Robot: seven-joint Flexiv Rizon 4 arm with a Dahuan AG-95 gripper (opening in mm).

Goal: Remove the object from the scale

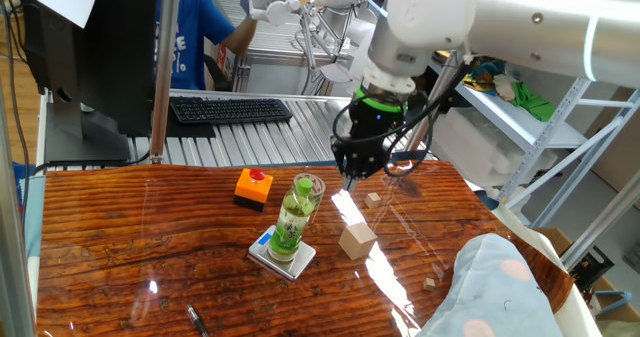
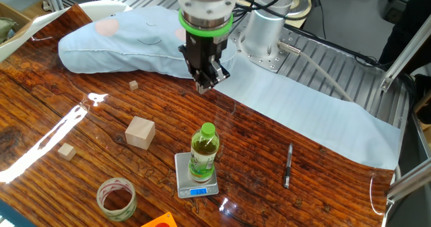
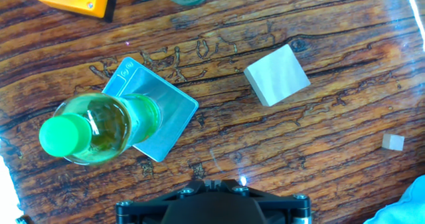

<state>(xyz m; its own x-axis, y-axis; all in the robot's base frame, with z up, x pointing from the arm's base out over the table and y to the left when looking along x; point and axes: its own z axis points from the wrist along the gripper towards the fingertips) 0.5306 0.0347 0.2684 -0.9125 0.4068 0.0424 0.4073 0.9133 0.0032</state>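
Observation:
The slim clear bottle of green drink (image 1: 292, 222) with a light-green cap stands upright on the small silver scale (image 1: 301, 266). The bottle also shows in the other fixed view (image 2: 203, 153), where the scale (image 2: 183, 180) has its blue display toward the front. In the hand view I look down on the bottle (image 3: 99, 127) and the scale (image 3: 174, 108) at the left. My gripper (image 1: 349, 174) hangs above the table behind the bottle, apart from it. In the other fixed view my gripper (image 2: 204, 87) tapers to a point, shut and empty. Only its base shows in the hand view (image 3: 212, 183).
An orange box with a red button (image 1: 254, 185) and a roll of clear tape lie beside the scale. A tan wooden cube (image 1: 357, 241) sits to its right, with small cubes (image 1: 373, 199) beyond. A pale blue pillow (image 2: 121, 42) and a pen (image 2: 288, 165) lie on the table.

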